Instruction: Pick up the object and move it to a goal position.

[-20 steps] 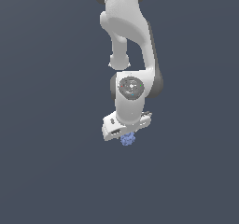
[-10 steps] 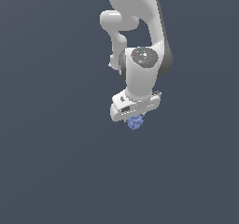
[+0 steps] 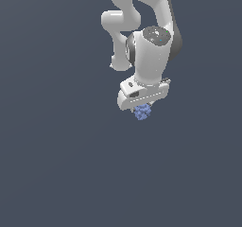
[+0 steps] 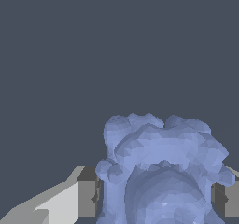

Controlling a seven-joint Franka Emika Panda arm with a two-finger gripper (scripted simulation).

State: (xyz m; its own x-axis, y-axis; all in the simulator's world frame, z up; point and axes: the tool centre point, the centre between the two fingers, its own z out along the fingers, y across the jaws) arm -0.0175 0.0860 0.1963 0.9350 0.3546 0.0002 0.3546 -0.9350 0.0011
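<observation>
Upper right of the exterior frame, the white arm (image 3: 146,37) reaches down from the top edge against a plain dark grey-blue ground. Below its wrist hangs the tool (image 3: 142,109), closed on the block (image 3: 142,111), which pokes out just beneath it. Lower centre-right of the wrist frame, the block (image 4: 163,171) sits between two fingers (image 4: 86,199), its lumpy blue face showing ring-like ridges.

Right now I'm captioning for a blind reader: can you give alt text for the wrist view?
A lumpy blue block fills the lower frame, clamped between the hand's two fingers. Behind it is only plain dark grey.
</observation>
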